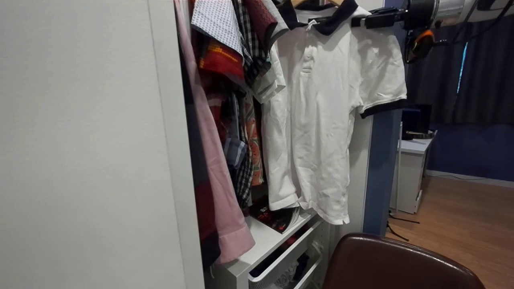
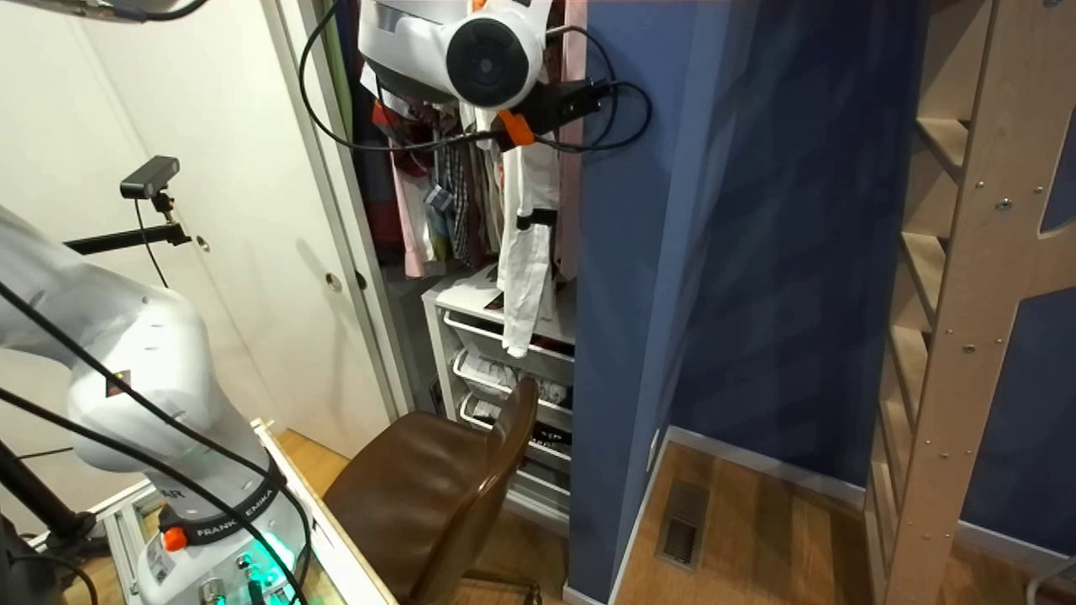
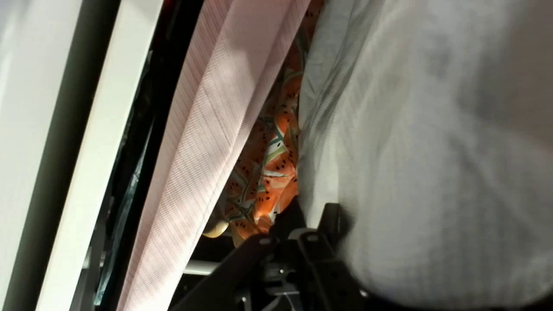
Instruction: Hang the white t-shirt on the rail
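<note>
The white t-shirt [image 1: 321, 120], with dark collar and sleeve band, hangs upright in front of the other clothes on a light wooden hanger [image 1: 298, 2]. Its side shows in the other exterior view [image 2: 528, 269]. In the wrist view, blurred white cloth [image 3: 432, 151] fills the right half. My gripper [image 1: 361, 21] is at the shirt's shoulder beside the collar. In the wrist view my fingertips [image 3: 312, 218] are close together with white cloth between them. The hanger's hook is out of view. A short metal bar [image 3: 201, 268], apparently the rail, shows behind a pink garment [image 3: 216, 151].
Patterned clothes [image 1: 225, 56] hang left of the shirt beside the white closet door [image 1: 80, 140]. A white drawer unit [image 2: 471, 296] stands below. A brown chair [image 2: 403, 479] stands before it. A blue wall edge [image 2: 626, 252] bounds the closet.
</note>
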Available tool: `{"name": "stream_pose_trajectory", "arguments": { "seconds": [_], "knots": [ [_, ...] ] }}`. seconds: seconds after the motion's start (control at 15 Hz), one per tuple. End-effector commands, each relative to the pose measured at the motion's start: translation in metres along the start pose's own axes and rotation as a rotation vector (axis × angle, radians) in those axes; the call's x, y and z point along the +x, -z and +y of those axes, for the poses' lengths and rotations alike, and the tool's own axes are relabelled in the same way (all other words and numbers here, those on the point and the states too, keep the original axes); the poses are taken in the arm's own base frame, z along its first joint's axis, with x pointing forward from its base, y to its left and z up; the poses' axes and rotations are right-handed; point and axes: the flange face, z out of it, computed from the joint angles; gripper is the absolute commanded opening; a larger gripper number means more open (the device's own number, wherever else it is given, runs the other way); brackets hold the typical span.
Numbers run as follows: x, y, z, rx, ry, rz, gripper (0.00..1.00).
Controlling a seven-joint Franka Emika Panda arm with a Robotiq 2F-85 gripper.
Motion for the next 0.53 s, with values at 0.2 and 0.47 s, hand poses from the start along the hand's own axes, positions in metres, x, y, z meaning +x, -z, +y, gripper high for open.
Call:
{"name": "stream_pose_trajectory", "arguments": {
  "seconds": [0.2,0.47],
  "knots": [
    [0.049,-0.043,0.001,-0.095,0.092,0.071,0.04],
    [0.068,-0.053,-0.001,-0.19,0.139,0.091,0.04]
  ]
}}
